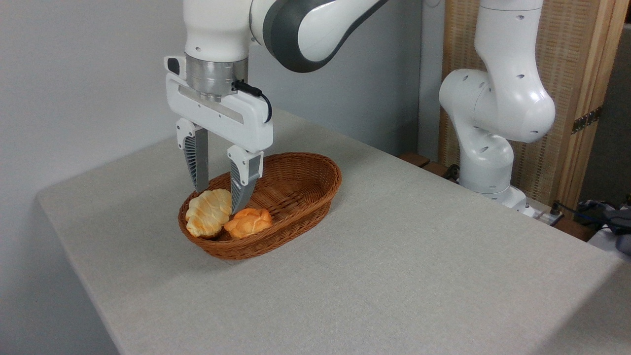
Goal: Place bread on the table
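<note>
Two rolls share one container, and that crowding is the main risk here. The large flat tabletop covered in light beige-grey fabric [394,276] carries a brown oval wicker basket [305,197], which sits toward the left rear. In the basket's near-left end lies the pale yellow-cream roll with a ridged, scored top [208,212], and just beside it, apparently touching, the smaller deeper-orange braided roll [249,222]. The rest of the basket looks empty.

The white two-finger gripper [218,190] hangs over the pale roll with its fingers apart, one at the roll's far-left side and the other coming down into the narrow seam between the two rolls. Whether either tip already touches the bread is hard to tell from this angle.

What could go wrong: the right finger may land on the orange roll instead of slipping past it, pinning or dragging it along. A shallow grip on the rounded, sloping crust could also squeeze the bread out. And the left finger stands close to the basket rim, so a snag might tip the light basket.
</note>
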